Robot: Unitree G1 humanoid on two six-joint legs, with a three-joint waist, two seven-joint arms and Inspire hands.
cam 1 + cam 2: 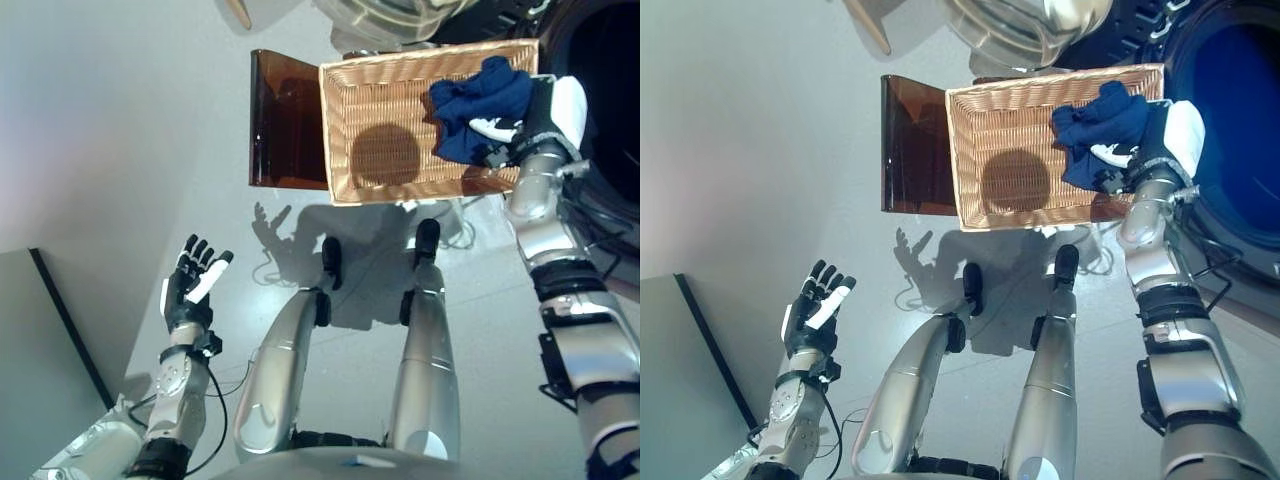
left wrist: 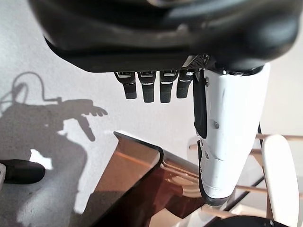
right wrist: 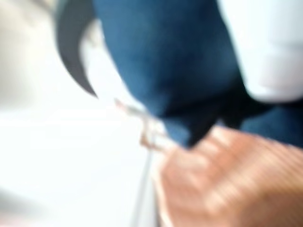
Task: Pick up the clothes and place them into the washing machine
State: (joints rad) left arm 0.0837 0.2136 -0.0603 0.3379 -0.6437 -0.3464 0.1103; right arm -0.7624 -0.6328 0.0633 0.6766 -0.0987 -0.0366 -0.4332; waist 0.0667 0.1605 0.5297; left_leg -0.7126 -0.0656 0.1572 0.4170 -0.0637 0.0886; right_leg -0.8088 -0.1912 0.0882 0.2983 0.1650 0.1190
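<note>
A dark blue garment is bunched at the right end of a wicker basket. My right hand sits at that end with its fingers curled into the blue cloth, which also fills the right wrist view as blue fabric over the basket weave. The washing machine's dark round opening lies just right of the basket. My left hand hangs far off at the lower left over the floor, fingers straight and holding nothing.
A brown translucent panel stands against the basket's left side. A clear plastic container sits beyond the basket. A dark grey slab fills the lower left corner. Grey floor spreads between it and the basket.
</note>
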